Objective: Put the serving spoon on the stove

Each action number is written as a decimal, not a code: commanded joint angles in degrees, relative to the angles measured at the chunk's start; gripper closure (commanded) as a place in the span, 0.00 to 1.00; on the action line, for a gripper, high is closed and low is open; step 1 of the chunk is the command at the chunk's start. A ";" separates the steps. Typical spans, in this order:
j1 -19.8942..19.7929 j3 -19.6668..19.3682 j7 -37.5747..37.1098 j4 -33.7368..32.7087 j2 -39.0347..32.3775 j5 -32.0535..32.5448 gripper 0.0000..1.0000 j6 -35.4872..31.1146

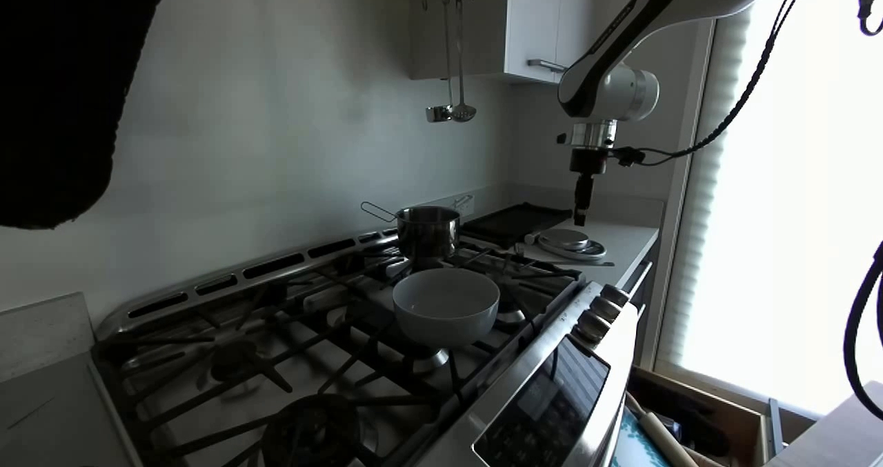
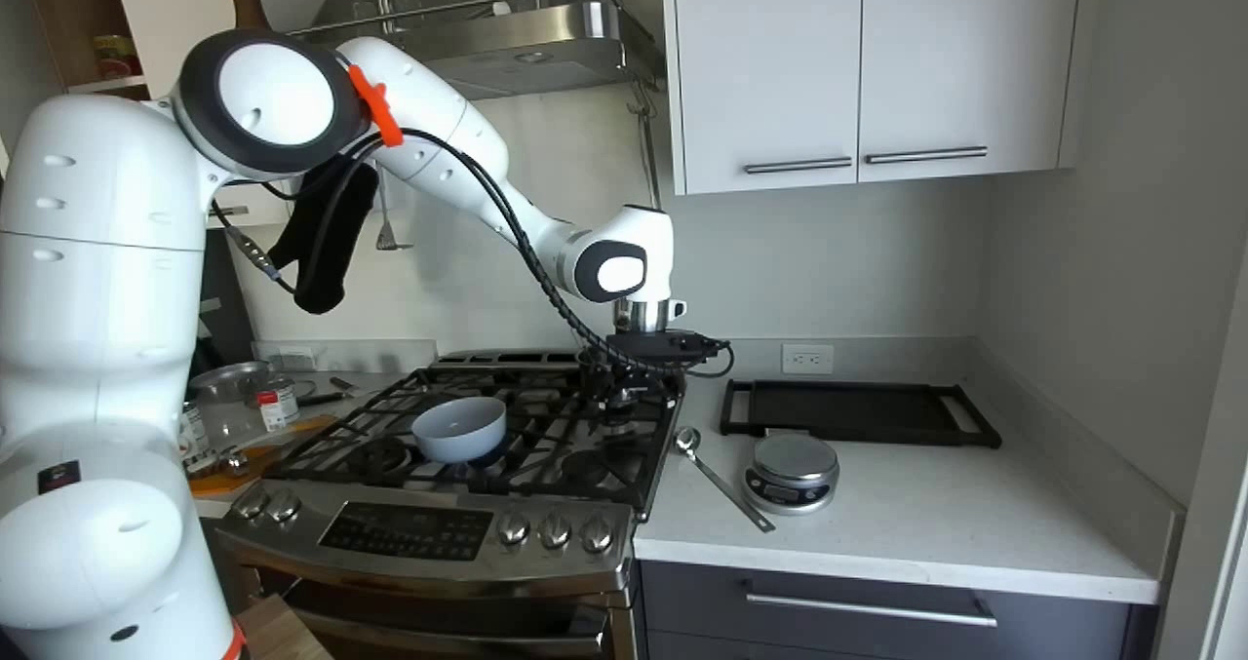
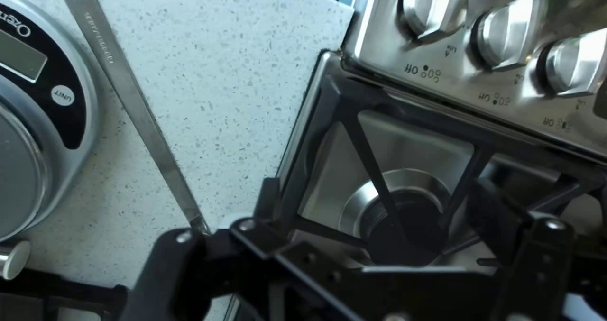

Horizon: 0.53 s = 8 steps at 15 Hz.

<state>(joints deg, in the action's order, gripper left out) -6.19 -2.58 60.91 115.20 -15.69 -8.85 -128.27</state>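
Gripper [image 3: 381, 202], its fingers [image 3: 269, 200] apart and holding nothing, hangs above the counter-side edge of the gas range [image 3: 417, 136], while the serving spoon [image 2: 729, 490] lies just beyond on the countertop [image 2: 955, 514], short of the digital kitchen scale [image 2: 795, 465], so lifting, carrying and placing all seem left.

White cabinets [image 2: 770, 75] on pale walls [image 1: 296, 108], grey drawers [image 2: 858, 587] under a white counter [image 2: 936, 504], a glaring window [image 1: 772, 246].
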 commanded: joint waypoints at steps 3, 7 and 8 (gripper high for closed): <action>-0.94 0.98 -0.27 -0.04 0.18 0.36 0.00 0.08; -1.81 1.94 3.33 -2.39 -3.19 -2.01 0.00 -3.20; -2.19 2.40 5.05 -3.17 -4.87 -2.35 0.00 -6.78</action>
<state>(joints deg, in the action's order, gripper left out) -6.50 -1.95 61.49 114.92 -15.97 -9.06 -129.89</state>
